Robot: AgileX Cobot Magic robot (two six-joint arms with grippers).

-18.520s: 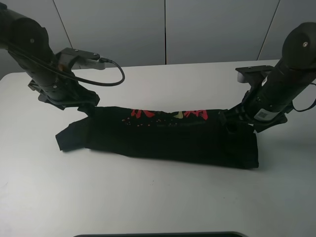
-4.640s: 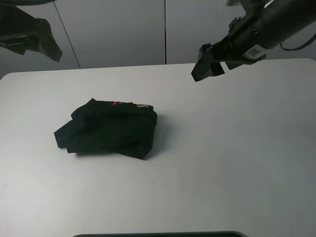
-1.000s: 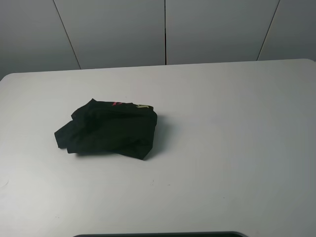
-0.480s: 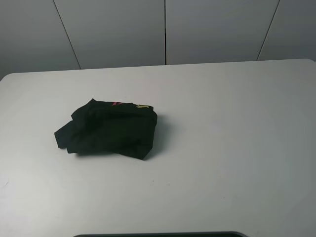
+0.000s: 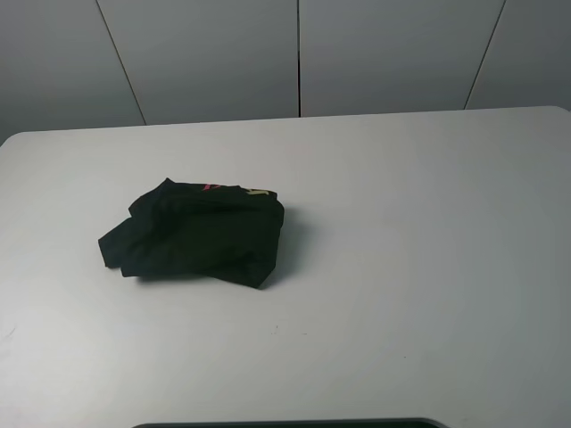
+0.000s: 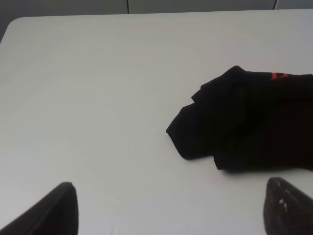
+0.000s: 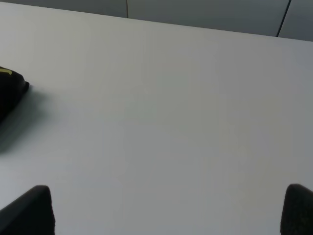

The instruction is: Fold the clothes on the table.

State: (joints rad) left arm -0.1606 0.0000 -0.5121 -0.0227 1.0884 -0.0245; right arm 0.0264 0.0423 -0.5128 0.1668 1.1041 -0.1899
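The black T-shirt (image 5: 194, 233) is seen bundled into a compact, lumpy fold on the white table (image 5: 419, 232), left of centre in the high view. A sliver of red and yellow print is caught along its far top edge, while a loose flap of cloth is left poking out toward the left side of that view. The bundle is ringed by bare tabletop, and grey wall panels (image 5: 299, 58) are seen behind the far edge.

No arm is caught by the high camera. From the left wrist view, the left gripper (image 6: 171, 208) is shown with its two dark fingertips (image 6: 54, 210) spread wide at the frame's lower corners, nothing gripped between them. The shirt (image 6: 247, 127) is seen ahead of it and off to one side, apart from the fingers, with a speck of red print showing at its far edge. The rounded table corner (image 6: 14, 24) is picked out beyond.

Over on the right wrist view, the right gripper (image 7: 168, 210) is likewise held fully spread, both tips at the frame's corners, nothing between them but plain tabletop (image 7: 171, 107). Only a small corner of the shirt (image 7: 10, 95), with a touch of yellow on it, is glimpsed at the edge of this view, well apart from the fingers.
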